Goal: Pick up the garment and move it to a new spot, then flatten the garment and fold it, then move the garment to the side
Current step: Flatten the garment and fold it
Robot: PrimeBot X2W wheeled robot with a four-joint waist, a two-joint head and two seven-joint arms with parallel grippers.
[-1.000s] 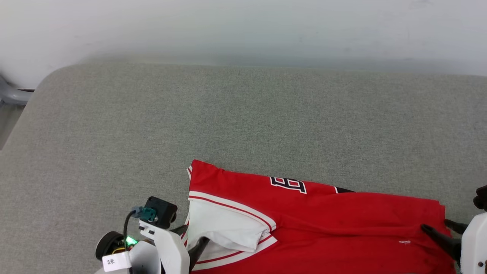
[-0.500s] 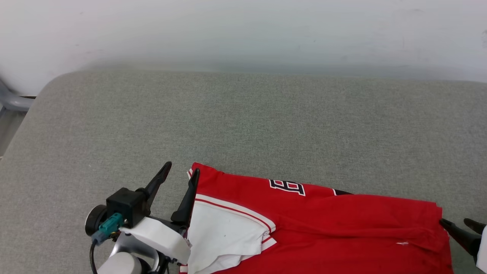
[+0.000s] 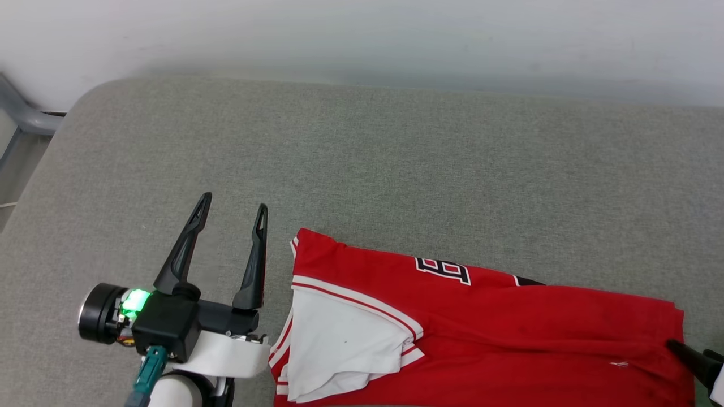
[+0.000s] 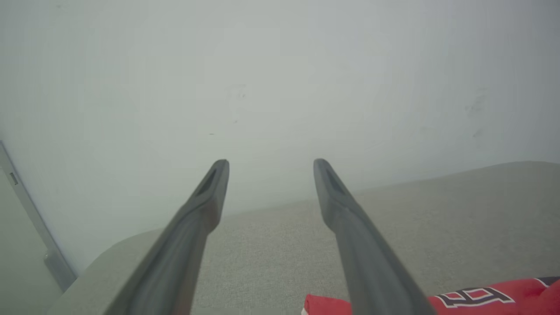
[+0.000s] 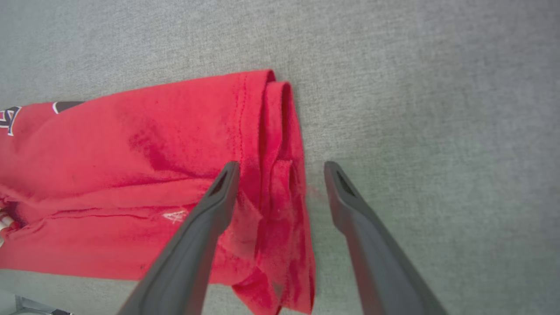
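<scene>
Left gripper [image 3: 235, 202] beside folded garment [image 3: 509, 322]

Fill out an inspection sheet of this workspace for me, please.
Surface: grey fabric top, rounded corner at far left.
Job's things: red garment with white sleeve, lying partly folded near the front, lettering partly showing.
Clutter: nothing seen.
Grippers: left gripper jaws open, beside the garment's left edge, apart from it; right gripper jaws open, straddling its right edge, contact unclear.
Cables: teal plug with lead at the left wrist.
Surroundings: white wall behind; grey metal bar at far left.
</scene>
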